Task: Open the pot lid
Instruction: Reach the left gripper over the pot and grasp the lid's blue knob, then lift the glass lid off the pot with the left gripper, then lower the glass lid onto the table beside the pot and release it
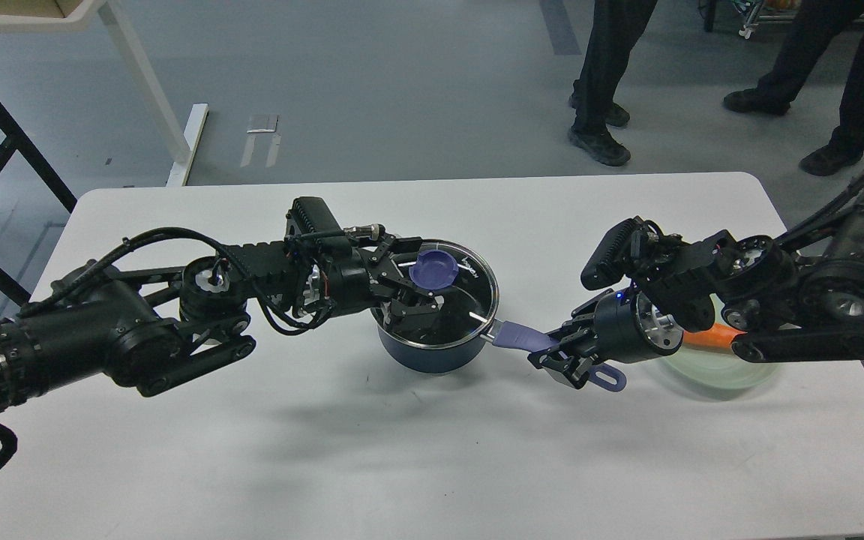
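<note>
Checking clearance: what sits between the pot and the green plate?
In the head view, the right pincer gripping the pot's handle, before the green plate.

Your white table (pixel 432 450) carries the saucepan (pixel 432 352) under the left gripper (pixel 409 289). A pale green plate (pixel 724 371) lies behind the right gripper (pixel 563 356).

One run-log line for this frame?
left gripper: at purple-blue knob of glass lid | right gripper: shut on lavender handle | dark-blue saucepan: on table

Our right arm (pixel 777 300) hides most of the pale green plate (pixel 709 371) and all but a strip of an orange thing (pixel 709 336) on it. The right gripper (pixel 563 358) covers the middle of the pot's handle (pixel 522 337). Two bystanders (pixel 612 75) are cut off above the legs.
</note>
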`<state>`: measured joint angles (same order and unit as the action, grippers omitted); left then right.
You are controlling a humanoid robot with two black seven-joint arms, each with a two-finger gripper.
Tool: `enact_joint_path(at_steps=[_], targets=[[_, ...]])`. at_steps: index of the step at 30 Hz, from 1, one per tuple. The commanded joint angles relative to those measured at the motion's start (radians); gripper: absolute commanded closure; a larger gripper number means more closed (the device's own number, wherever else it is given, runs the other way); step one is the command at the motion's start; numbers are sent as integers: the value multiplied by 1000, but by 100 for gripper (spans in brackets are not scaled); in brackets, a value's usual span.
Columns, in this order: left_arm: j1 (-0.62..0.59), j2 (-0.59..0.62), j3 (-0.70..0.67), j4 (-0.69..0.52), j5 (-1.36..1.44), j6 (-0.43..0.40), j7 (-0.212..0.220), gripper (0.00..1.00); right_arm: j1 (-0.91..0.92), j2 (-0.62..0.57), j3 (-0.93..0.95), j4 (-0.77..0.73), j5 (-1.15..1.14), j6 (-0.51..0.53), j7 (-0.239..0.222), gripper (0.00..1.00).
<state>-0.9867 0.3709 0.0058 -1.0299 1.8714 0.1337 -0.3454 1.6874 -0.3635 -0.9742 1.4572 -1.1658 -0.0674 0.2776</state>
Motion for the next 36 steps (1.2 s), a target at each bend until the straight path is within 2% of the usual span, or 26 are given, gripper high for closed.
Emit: enact_joint_path(at_steps=[1,5,10,16,21,25,28,31,36], targets=[[-1,-3,0,11,5,1,-6,27,0,0,0,0,0,0,0,77],[-1,-3,0,10,2,1,-6,49,0,0,0,0,2,0,0,77],[-3,2,-3,1,-1,1,-7,58,-2,0,0,0,2,1,0,76],[-18,49,-10,-31,-5,4,-38,59,-3,-2,0,-1,2,11,0,76],[-67,195,-15,-99,-83,4,-53,59,-6,-2,0,-3,2,11,0,76],[-60,345,-3,-119,-112,4,-72,59,-8,-2,0,-3,2,12,0,76],[-34,437,3,-113,-117,4,-90,59,-6,-3,0,-3,2,11,2,76],[45,511,16,-105,-118,9,-106,59,-6,-5,0,-3,2,11,3,76],[161,537,17,-33,-118,98,-122,58,-6,-3,0,-3,2,12,3,76]])
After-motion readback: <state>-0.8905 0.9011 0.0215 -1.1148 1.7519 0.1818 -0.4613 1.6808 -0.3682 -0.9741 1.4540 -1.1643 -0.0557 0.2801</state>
